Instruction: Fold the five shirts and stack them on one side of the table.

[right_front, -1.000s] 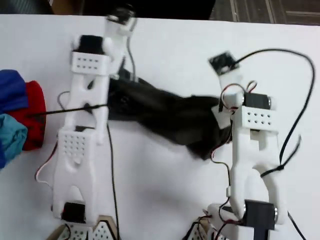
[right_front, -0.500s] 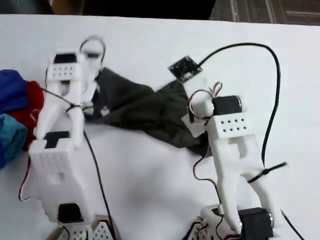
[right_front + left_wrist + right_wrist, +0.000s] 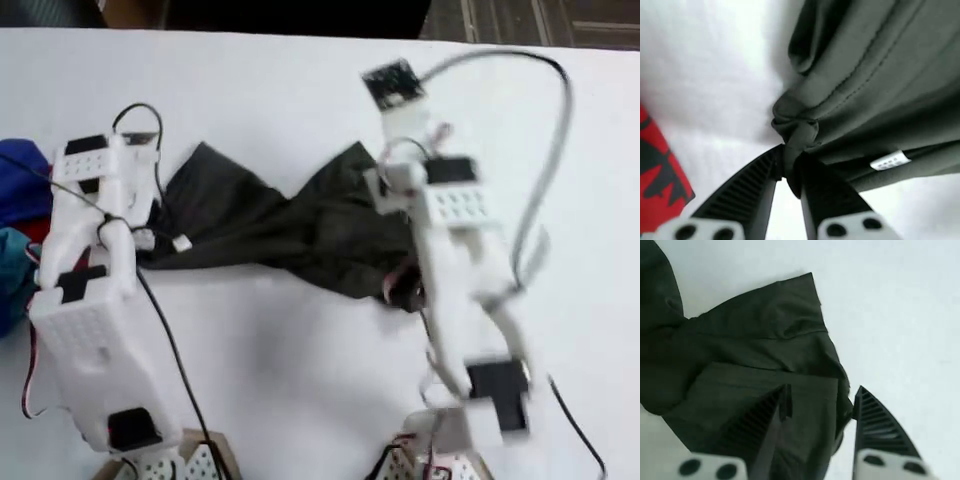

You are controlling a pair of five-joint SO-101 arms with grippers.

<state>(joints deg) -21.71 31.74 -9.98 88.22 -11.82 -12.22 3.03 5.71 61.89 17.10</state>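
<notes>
At the far left edge sits a pile of coloured shirts (blue, red and teal, all bunched). Beside it the left gripper pinches a gathered fold of the dark shirt, which sprawls crumpled across the middle of the white table. Right of centre, the right gripper hangs over the shirt's other end, jaws spread wide.
</notes>
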